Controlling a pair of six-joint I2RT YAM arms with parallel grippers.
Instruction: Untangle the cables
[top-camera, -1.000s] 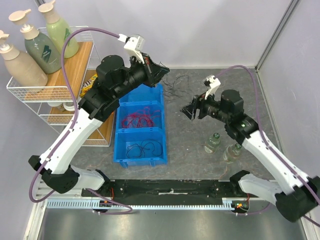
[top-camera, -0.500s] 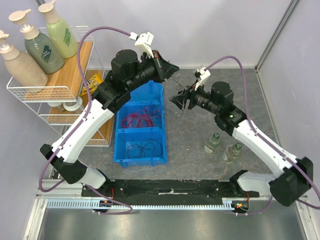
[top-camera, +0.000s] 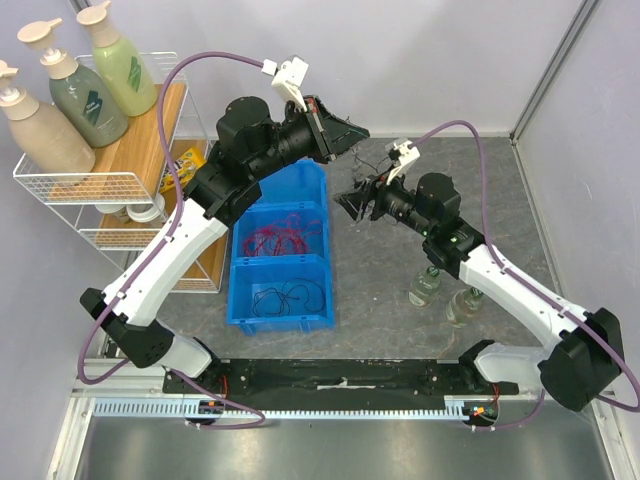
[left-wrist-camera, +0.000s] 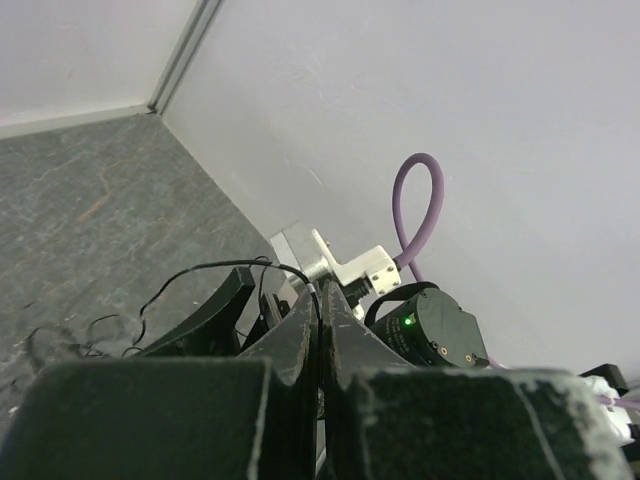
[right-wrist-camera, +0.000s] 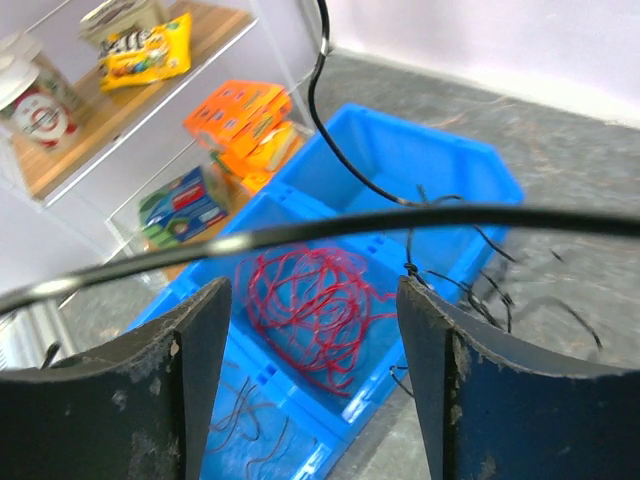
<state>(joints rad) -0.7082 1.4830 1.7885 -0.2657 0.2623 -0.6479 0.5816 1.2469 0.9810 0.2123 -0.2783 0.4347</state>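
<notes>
- Step in hand, as I judge it: drawing one strand out of the knot so it can be sorted. The left gripper (top-camera: 345, 132) is raised over the far end of the blue bin (top-camera: 280, 323); it is clenched on a black cable (right-wrist-camera: 450, 213) that leaves its fingertips and seems to lead down toward the black tangle (top-camera: 375, 162)
- The black tangle hangs from the left gripper, outside the bin and just right of its far corner
- The right gripper (top-camera: 350, 203) hovers just near and right of the left one, pointing left toward it. Its jaws stand wide and grasp nothing; in its wrist view the strand crosses beyond the fingertips, not between the pads
- Apparently sorted: red cables (top-camera: 285, 240) lie in the bin's middle compartment; loose black cables (top-camera: 285, 297) lie in the near compartment
- Next move, in my judgement: the right gripper should advance until the strand sits between its fingers, then close on it nearer the tangle; then the two arms should draw apart. Alignment matters, since so thin a wire slips past open pads easily
- Risk: a hard pull may drag the whole knot along rather than free one strand; two small bottles (top-camera: 428, 285) stand on the near right, close under the right arm, and a low sweep could tip them
</notes>
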